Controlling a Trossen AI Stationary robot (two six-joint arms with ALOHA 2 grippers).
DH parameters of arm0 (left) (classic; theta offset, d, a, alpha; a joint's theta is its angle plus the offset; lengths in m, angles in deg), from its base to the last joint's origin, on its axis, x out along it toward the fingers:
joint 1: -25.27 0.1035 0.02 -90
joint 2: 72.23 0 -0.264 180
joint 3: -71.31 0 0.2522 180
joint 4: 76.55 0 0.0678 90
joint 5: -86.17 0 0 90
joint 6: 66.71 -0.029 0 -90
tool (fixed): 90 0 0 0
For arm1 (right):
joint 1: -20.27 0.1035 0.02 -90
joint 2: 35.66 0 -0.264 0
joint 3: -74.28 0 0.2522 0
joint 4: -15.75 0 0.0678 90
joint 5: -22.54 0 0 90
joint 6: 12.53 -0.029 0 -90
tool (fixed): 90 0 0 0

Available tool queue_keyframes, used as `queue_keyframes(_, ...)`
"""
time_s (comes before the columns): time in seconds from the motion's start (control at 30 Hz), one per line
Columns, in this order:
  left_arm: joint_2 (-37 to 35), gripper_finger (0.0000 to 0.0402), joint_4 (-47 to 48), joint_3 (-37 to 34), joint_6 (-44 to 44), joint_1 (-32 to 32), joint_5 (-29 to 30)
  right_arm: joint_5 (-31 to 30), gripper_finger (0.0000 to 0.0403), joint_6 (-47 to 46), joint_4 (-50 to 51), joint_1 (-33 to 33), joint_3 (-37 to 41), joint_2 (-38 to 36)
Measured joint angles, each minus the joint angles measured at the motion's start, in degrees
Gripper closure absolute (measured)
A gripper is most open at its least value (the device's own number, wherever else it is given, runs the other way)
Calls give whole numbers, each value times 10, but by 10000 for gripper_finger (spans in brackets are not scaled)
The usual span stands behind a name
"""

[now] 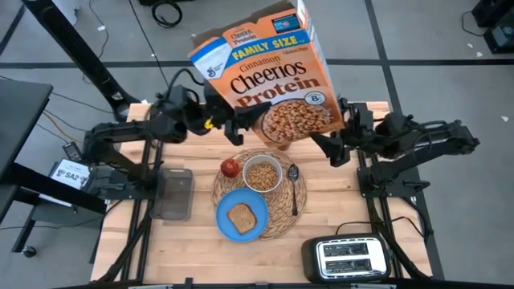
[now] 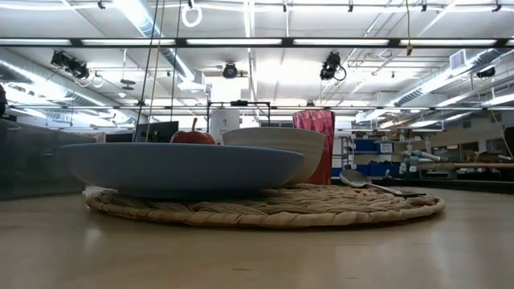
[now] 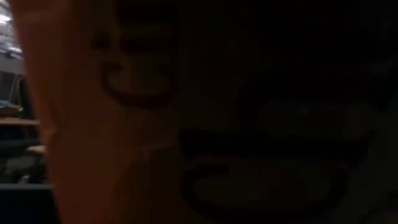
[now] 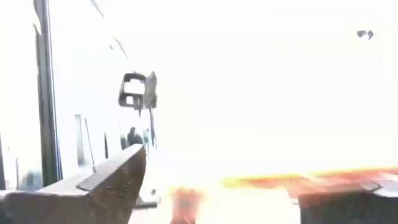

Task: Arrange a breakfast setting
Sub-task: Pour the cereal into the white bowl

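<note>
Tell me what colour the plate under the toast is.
The plate is blue, seen best in the high view, with the toast on it.

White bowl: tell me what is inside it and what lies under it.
The white bowl holds tan cereal filling most of it; its bottom is covered. Under it lies the woven placemat. Whether anything sits between bowl and mat cannot be seen.

Round woven straw placemat [image 1: 283, 210] mid-bench, blue plate [image 1: 227, 225] with toast slice [image 1: 242, 217] near-left, cereal-filled white bowl [image 1: 263, 175] centre, red apple [image 1: 230, 167] left, metal spoon [image 1: 294, 183] right, translucent red cup [image 2: 315, 138] far.
</note>
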Motion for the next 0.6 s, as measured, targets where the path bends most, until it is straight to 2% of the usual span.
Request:
queue_keyframes(0.17,-52,187,99,0,-33,21,22,-5,6,5,131,3,0,-68)
queue_keyframes(0.37,-120,187,280,1,-102,38,214,4,13,6,245,7,-1,-148)
queue_keyframes(0.6,-157,187,519,-2,-26,89,343,-16,11,0,289,10,-1,-193)
